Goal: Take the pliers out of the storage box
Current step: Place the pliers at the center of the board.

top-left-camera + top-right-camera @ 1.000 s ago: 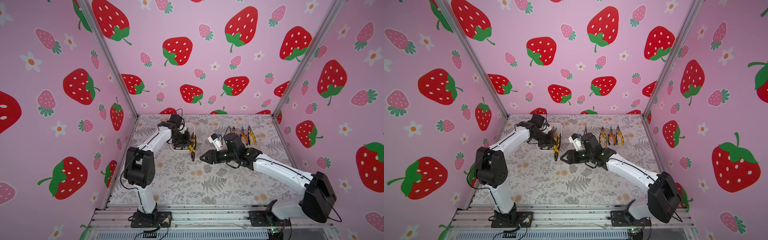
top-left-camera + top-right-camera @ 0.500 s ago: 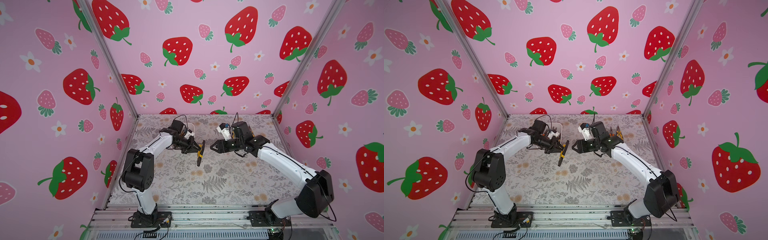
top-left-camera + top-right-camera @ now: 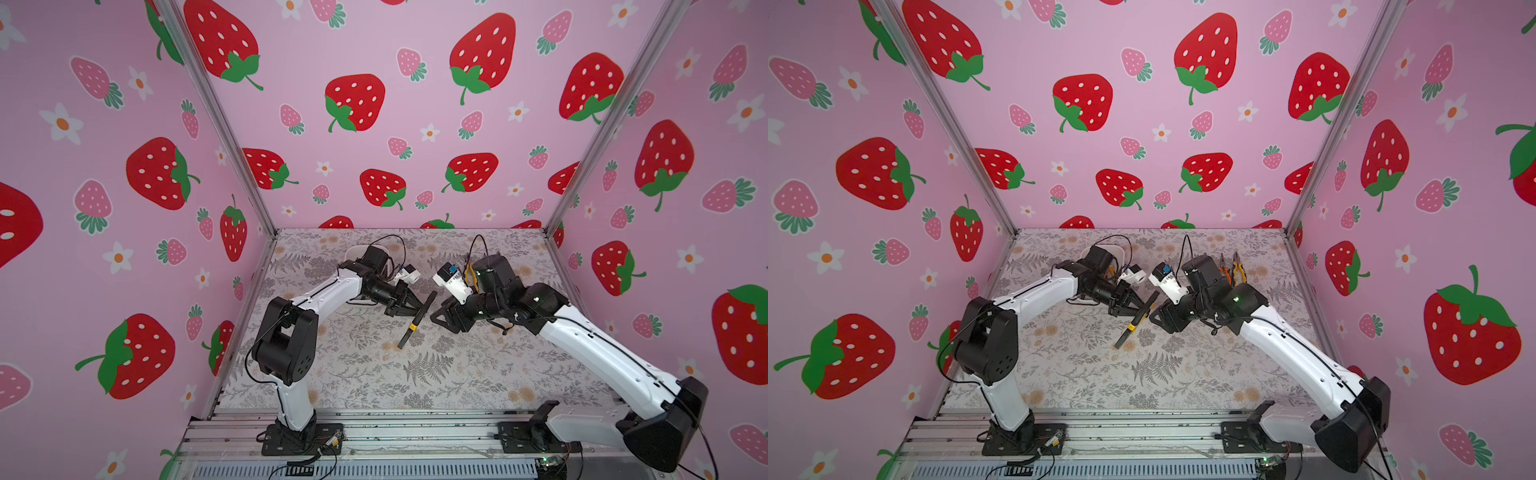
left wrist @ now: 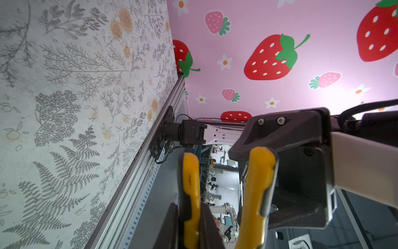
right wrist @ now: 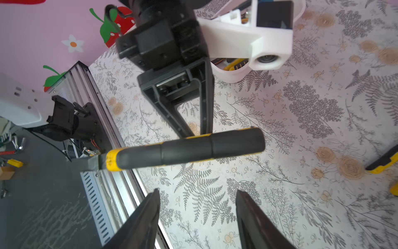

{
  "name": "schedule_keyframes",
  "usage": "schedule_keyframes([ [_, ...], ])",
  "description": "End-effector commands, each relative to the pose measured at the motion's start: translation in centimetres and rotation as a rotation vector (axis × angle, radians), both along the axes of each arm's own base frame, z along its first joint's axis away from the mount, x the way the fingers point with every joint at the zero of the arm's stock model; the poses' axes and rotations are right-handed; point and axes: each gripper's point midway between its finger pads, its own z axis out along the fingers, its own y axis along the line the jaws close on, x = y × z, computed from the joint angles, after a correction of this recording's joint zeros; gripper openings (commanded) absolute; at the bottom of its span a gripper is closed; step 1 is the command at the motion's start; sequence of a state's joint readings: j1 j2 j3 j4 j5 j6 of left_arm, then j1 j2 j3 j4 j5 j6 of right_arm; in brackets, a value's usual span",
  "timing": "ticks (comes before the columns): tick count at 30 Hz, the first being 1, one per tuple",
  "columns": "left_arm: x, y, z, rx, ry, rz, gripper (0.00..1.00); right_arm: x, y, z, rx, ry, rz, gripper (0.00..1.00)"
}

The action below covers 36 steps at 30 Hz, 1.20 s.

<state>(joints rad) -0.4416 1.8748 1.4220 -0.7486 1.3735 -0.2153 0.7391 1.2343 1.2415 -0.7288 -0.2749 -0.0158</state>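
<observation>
While the front rail (image 3: 374, 428) and both arm bases sit as they did a second ago, the change is all over the middle of the patterned table (image 3: 457, 374). Back then the left gripper (image 3: 415, 308) was at the box with the yellow-and-black pliers (image 3: 411, 328) hanging from it. It has since swung out to the centre. Its fingers are clamped on one handle, and the pliers are raised and tilted, with the metal nose down toward the front and the handle ends up toward the back.

The right gripper (image 5: 197, 191) has stayed near the middle and now faces the handles from just beside them. Its fingers are spread apart with nothing between them.

A blue patch (image 3: 449, 269) on the right wrist camera is too small to read.

Farther back on the left, the white storage box (image 3: 1090, 251) shows behind the left arm. The right wrist view shows more pliers in the box (image 5: 234, 64). At the far right, behind the right arm, orange-handled pliers (image 3: 1224, 270) and yellow-handled pliers (image 3: 1239, 271) lie side by side on the table.
</observation>
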Motion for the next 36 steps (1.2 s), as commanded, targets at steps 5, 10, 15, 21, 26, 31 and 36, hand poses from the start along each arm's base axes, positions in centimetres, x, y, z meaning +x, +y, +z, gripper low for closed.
schedule_keyframes([
  [5, -0.2, -0.3, 4.3, -0.230, 0.011, -0.049, 0.00, -1.9, -1.2, -1.8, -0.135, 0.020, 0.010, 0.63],
  [10, 2.4, 1.1, 2.8, -0.230, 0.077, 0.050, 0.00, -3.0, 1.6, -2.0, -0.009, 0.200, -0.029, 0.60],
  [15, 4.1, 4.4, 1.1, -0.213, 0.109, 0.156, 0.00, -3.5, 5.3, -0.2, 0.157, 0.274, -0.025, 0.58],
  [21, 5.2, 5.3, 1.0, -0.194, 0.120, 0.170, 0.00, -3.0, 7.0, -1.8, 0.056, 0.262, -0.033, 0.57],
  [26, 6.3, 5.6, 0.5, -0.147, 0.127, 0.148, 0.00, -2.4, 8.0, -1.4, 0.065, 0.256, -0.042, 0.57],
  [31, 9.8, 7.2, 0.4, -0.138, 0.142, 0.206, 0.00, -1.1, 8.7, -0.3, 0.054, 0.233, -0.063, 0.58],
  [36, 14.5, 13.6, -11.7, 0.813, -0.091, 0.324, 0.00, -0.4, 9.4, -0.4, 0.050, 0.239, -0.080, 0.58],
])
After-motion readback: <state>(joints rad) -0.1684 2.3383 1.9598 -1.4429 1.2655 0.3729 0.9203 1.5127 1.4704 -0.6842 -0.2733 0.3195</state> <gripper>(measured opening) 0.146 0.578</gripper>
